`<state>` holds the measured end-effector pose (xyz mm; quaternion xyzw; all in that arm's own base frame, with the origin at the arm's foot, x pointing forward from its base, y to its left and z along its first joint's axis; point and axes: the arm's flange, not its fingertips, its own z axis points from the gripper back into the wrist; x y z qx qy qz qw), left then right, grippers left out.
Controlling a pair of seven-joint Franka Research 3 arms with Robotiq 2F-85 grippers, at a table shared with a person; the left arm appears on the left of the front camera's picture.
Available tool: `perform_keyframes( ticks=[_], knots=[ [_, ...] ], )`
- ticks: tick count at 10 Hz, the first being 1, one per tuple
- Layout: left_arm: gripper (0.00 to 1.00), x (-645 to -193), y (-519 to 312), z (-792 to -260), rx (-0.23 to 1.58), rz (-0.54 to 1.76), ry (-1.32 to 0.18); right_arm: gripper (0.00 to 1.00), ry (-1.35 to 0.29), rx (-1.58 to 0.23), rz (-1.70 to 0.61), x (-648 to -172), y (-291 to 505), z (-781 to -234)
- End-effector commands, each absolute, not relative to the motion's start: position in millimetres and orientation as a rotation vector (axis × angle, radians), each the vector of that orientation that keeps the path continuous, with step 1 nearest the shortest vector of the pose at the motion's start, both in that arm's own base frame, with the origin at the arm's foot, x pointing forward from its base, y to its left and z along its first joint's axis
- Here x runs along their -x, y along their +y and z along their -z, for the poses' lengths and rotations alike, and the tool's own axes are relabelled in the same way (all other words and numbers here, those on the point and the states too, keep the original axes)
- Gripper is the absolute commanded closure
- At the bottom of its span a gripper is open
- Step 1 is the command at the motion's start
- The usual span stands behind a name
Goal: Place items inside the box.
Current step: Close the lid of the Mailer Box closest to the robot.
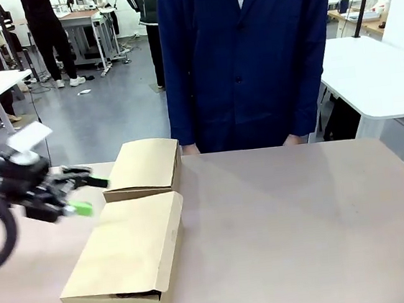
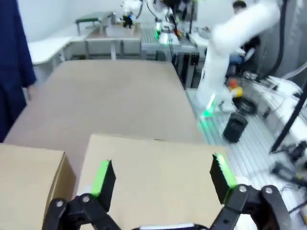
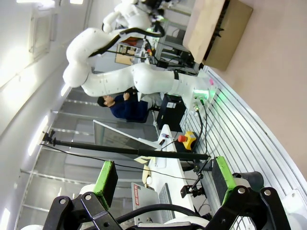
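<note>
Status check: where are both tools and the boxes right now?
Left tool open, empty, at the boxes' left edge. Right tool open, empty. Near box flap down; far box closed. Person's hands at far table edge.

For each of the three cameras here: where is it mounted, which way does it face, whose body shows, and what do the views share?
Front view: between the arms, facing the person in a navy coat; left gripper open beside two closed brown cardboard boxes.
Left wrist view: on the left wrist, over the nearer box, looking across the tan table; own open gripper.
Right wrist view: rolled sideways, off-table; own open right gripper, left arm.
Shared: the boxes.
</note>
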<state>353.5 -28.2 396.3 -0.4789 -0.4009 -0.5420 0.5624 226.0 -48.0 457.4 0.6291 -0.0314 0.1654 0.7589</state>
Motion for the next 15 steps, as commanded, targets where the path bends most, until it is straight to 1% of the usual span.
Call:
perform_keyframes(
  ticks=[1,2,3,4,5,6,7,8,9,15],
  knots=[
    [0.00,-240.7,1.7,-430.4,1.139,1.041,-0.865,0.00,-0.087,-1.383,-0.374,-226.5,-48.8,-461.1],
    [0.00,-242.9,20.8,-439.2,1.078,0.911,-0.787,0.00,-0.087,-1.383,-0.374,-226.5,-48.8,-461.1],
    [0.00,-245.8,42.5,-438.8,1.010,0.769,-0.628,0.00,-0.087,-1.383,-0.374,-226.5,-48.8,-461.1],
    [0.00,-250.7,63.1,-435.8,0.997,0.660,-0.495,0.00,-0.087,-1.383,-0.374,-226.5,-48.8,-461.1],
    [0.00,-253.4,78.3,-427.9,1.059,0.571,-0.396,0.00,-0.087,-1.383,-0.374,-226.5,-48.8,-461.1],
    [0.00,-259.4,88.8,-417.9,1.106,0.439,-0.331,0.00,-0.087,-1.383,-0.374,-226.5,-48.8,-461.1],
    [0.00,-276.0,100.2,-413.6,1.228,0.287,-0.306,0.00,-0.087,-1.383,-0.374,-226.5,-48.8,-461.1],
    [0.00,-286.1,107.2,-410.5,1.288,0.177,-0.297,0.00,-0.087,-1.383,-0.374,-226.5,-48.8,-461.1],
    [0.00,-273.5,109.2,-423.0,1.079,0.444,-0.313,0.00,-0.087,-1.383,-0.374,-226.5,-48.8,-461.1],
    [0.00,-273.5,109.2,-423.0,1.079,0.444,-0.313,0.00,-0.087,-1.383,-0.374,-226.5,-48.8,-461.1]
  ],
)
